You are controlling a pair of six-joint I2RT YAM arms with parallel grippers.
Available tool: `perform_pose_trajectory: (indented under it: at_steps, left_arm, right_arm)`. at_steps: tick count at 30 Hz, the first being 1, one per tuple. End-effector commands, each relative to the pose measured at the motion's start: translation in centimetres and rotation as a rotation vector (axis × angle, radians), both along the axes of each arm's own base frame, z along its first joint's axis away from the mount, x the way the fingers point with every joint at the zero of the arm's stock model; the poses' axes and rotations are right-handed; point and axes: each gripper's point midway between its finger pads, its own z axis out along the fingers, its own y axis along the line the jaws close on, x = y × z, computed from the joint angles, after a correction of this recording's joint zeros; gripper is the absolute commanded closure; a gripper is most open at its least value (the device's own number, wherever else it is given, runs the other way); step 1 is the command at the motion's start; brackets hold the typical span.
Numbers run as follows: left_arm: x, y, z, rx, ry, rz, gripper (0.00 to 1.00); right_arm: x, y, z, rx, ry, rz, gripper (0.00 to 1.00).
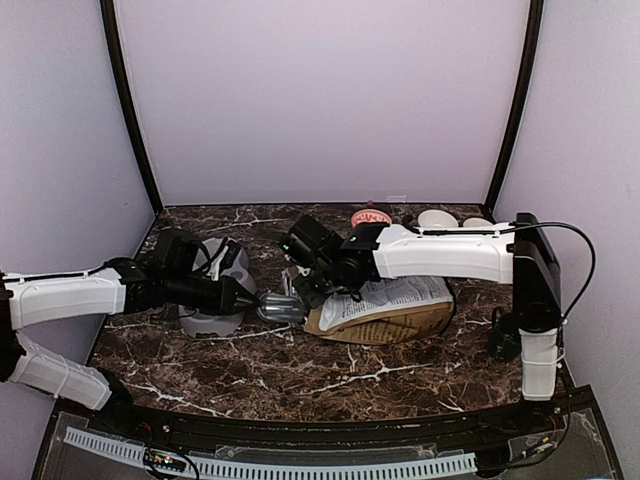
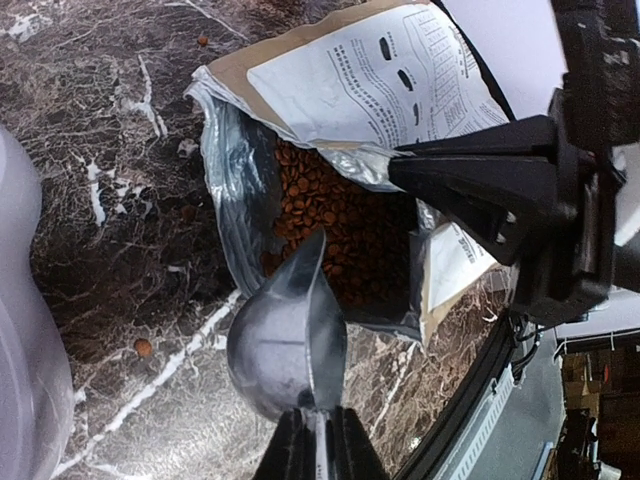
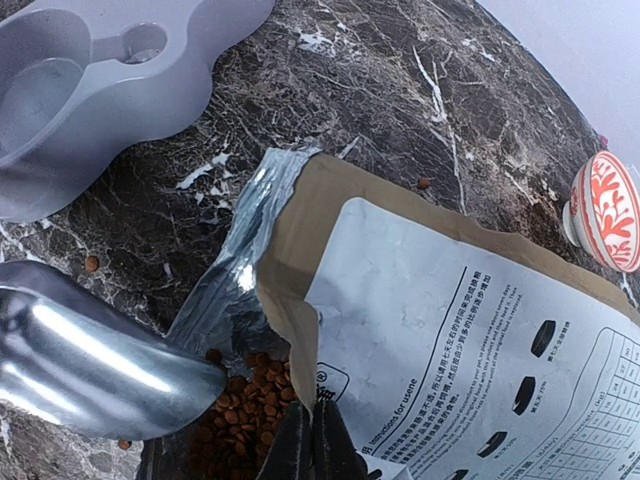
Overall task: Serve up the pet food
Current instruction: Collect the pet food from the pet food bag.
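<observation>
place: robot lab booth, a staged recording cell, not a home.
walls: plain pale lilac panels [image 1: 320, 100] closing the far, left and right edges.
frame: black posts [image 1: 128, 110] rising at both far corners.
desk: dark marble-print top [image 1: 300, 375].
arms: white left arm [image 1: 70, 295] at the near left corner, white right arm [image 1: 450, 255] at the near right corner.
wiring: loose black cable [image 1: 585, 250] by the right edge.
near edge: white slotted strip [image 1: 300, 468].

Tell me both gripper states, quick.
Left gripper: shut on the metal scoop.
Right gripper: shut on the open edge of the dog-food bag.
</observation>
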Motion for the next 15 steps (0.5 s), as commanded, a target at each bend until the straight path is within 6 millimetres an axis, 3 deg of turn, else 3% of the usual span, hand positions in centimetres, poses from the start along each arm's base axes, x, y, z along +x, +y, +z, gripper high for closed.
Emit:
perform_pose_trajectory:
  at_steps: [1, 4, 9, 15]
  left_arm:
    - [2.3, -1.4, 1.1, -0.020, -0.040, 0.025, 1.00]
    - [3.0, -1.7, 0.1, 0.004, -0.023, 0.030, 1.00]
    - [2.6, -3.8, -1.0, 0.037, 0.008, -0.026, 1.00]
    - [2.8, -4.9, -2.7, 0.056, 0.051, -0.041, 1.00]
  right_arm:
    - [1.1, -0.4, 2.6, 0.076, -0.042, -0.047, 1.00]
    - [1.0, -0.5, 2.4, 0.077, -0.036, -0.054, 1.00]
    - [1.0, -0.5, 3.0, 0.106, -0.047, -0.058, 1.00]
    - [0.8, -0.2, 3.1, 0.137, -0.040, -0.051, 1.00]
